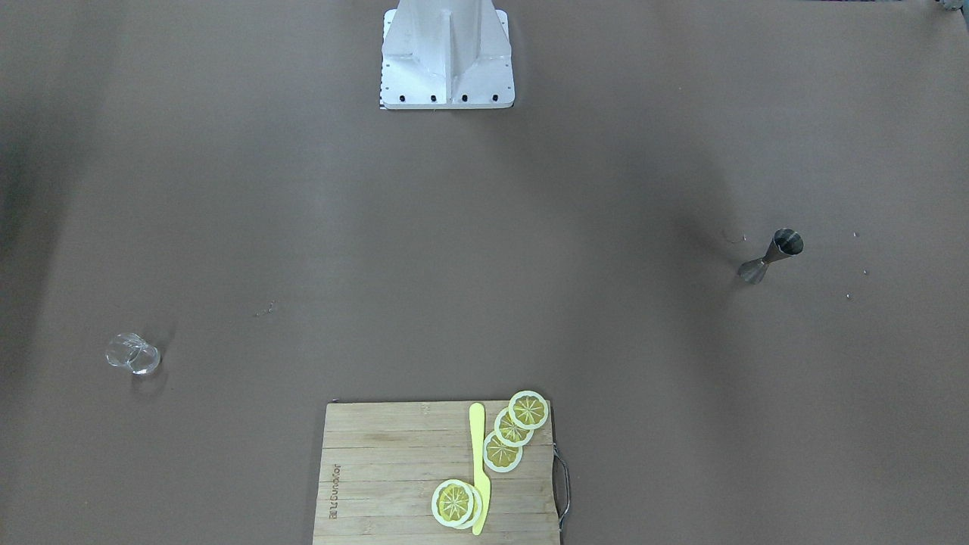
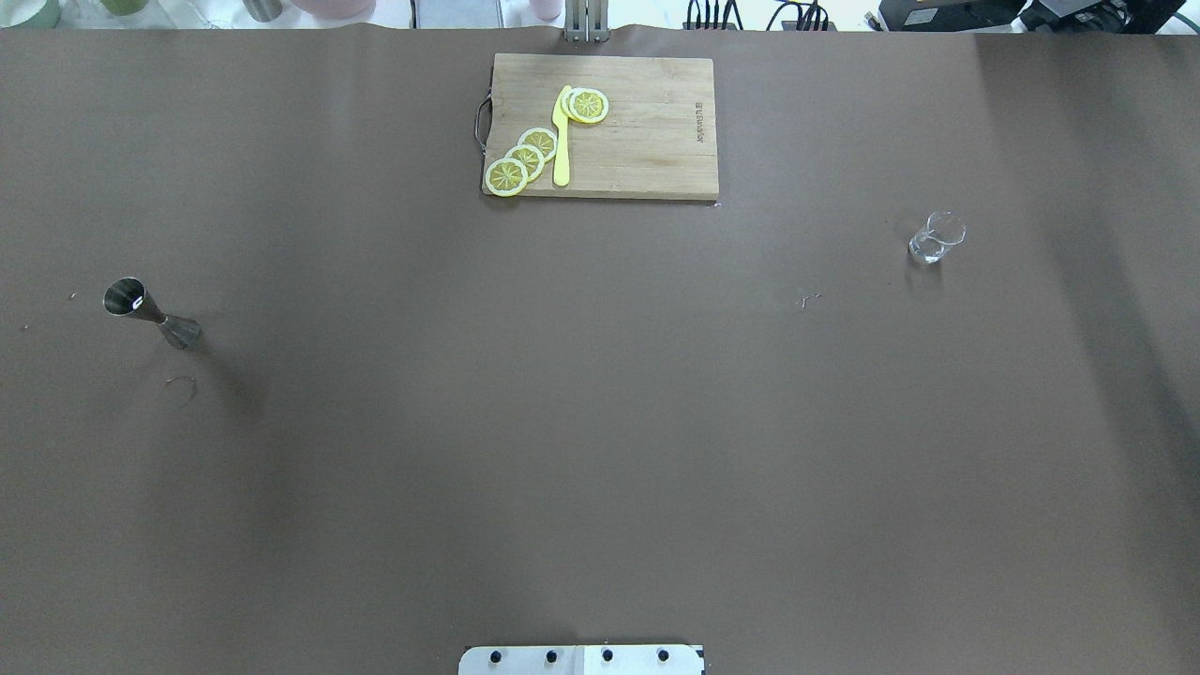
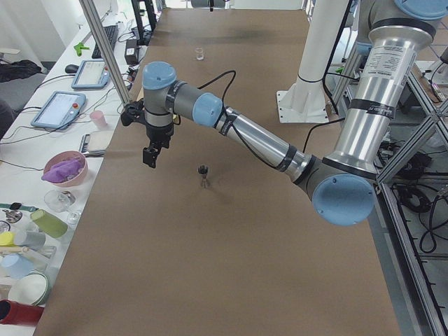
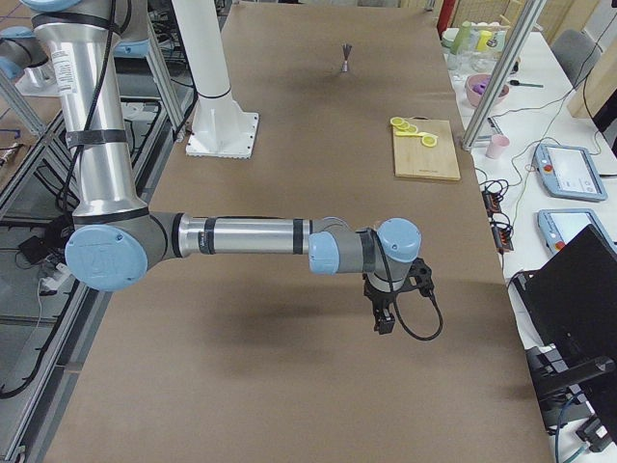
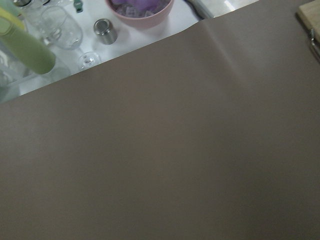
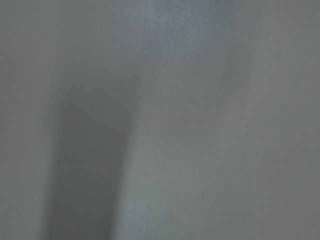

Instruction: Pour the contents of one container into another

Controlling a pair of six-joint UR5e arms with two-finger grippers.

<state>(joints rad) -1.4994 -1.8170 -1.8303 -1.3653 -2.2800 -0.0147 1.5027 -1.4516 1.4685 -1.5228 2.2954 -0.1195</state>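
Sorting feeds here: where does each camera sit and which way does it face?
Front-facing: opposite robot, steeply down; base shows.
Overhead: above robot's side of table, downward; base edge.
Exterior left: left table end; left gripper.
Exterior right: right end; right gripper.
Left wrist: tabletop, pink bowl; no body.
Right wrist: tabletop; no body.
Overhead, front-facing share jigger, glass.

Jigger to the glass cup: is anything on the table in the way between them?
Nothing visible. Bare table separates the jigger and the glass cup; the cutting board lies off that line.
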